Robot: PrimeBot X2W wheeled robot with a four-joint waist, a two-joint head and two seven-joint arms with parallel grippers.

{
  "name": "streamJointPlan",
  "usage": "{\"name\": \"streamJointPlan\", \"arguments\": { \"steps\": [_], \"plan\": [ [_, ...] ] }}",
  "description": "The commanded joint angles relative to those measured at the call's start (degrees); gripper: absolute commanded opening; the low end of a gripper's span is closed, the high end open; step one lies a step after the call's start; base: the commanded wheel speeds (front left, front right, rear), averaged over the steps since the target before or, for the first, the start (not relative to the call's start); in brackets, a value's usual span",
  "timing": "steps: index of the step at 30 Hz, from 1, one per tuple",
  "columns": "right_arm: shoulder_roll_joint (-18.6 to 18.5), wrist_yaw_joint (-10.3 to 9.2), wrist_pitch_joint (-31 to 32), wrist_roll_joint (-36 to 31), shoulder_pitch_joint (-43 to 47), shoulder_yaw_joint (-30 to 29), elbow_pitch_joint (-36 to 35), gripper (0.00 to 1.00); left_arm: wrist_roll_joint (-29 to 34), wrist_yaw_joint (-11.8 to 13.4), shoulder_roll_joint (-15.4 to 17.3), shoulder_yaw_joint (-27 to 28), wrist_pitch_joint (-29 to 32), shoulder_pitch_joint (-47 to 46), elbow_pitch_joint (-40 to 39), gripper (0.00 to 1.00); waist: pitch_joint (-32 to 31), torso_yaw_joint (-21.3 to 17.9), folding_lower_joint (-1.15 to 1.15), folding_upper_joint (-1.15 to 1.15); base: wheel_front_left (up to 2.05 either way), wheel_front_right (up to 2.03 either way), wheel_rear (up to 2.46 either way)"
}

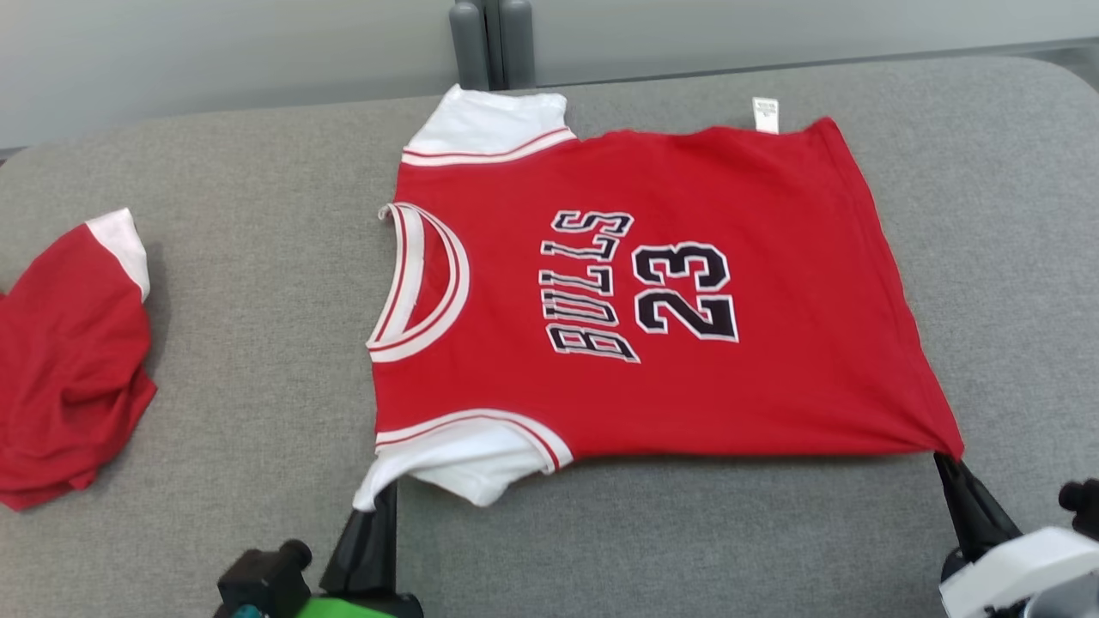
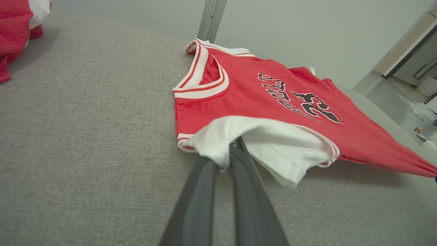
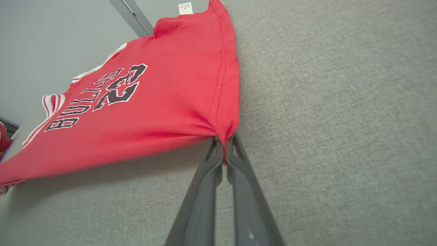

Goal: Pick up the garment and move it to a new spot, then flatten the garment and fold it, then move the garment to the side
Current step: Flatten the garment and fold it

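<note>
Pinching at both ends, that's the picture right now. The left gripper [image 1: 376, 499] has its two dark fingers clamped on the edge of the near sleeve [image 1: 464, 463], the white one. In the left wrist view the left gripper [image 2: 228, 155] has white cloth bunched between its tips and draped over them. Over on the other side, the right gripper [image 1: 948, 462] is closed tight on the hem corner [image 1: 940, 442]. The right wrist view shows it plainly: the right gripper [image 3: 223, 150] has the fingers pressed together with a fold of red fabric nipped between them.

The jersey [image 1: 773, 378] is red, printed BULLS 23 in black with white outlines, and it lies spread face up across the middle of the grey fabric-covered table [image 1: 258, 343]. Its collar [image 1: 421, 283] points to the robot's left and its hem to the right. The far sleeve [image 1: 485, 124] reaches the table's back edge, just in front of a grey post [image 1: 492, 43]. A small white label [image 1: 765, 114] pokes out at the far hem corner, and it shows again at the top of the right wrist view [image 3: 185, 8].

The cloth runs taut along the near edge between the two grips. Both held corners are raised off the surface, with shadow showing beneath them in the wrist views. The rest of the jersey [image 2: 273, 99] lies fairly smooth, with creases fanning out from the pinched hem.

Off to the left, well apart, a second red garment [image 1: 69, 360] with a white sleeve sits crumpled near the table's edge.
</note>
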Motion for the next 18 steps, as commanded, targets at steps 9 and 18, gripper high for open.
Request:
{"name": "streamJointPlan", "arguments": {
  "steps": [9,18],
  "plan": [
    [5.00,-0.10,6.39,-6.05,9.06,-9.24,-5.95,0.00,1.61,-1.56,-0.29,-0.53,-0.02,3.43,0.81,0.00,-1.87,1.07,0.01,0.00,0.00,0.00,0.00],
    [9.89,-0.10,12.97,-8.90,5.85,-12.77,-11.80,0.00,4.38,-3.43,1.65,-1.74,0.48,-2.67,1.68,0.00,-0.76,0.27,0.01,0.00,0.00,0.00,0.00]
  ]
}}
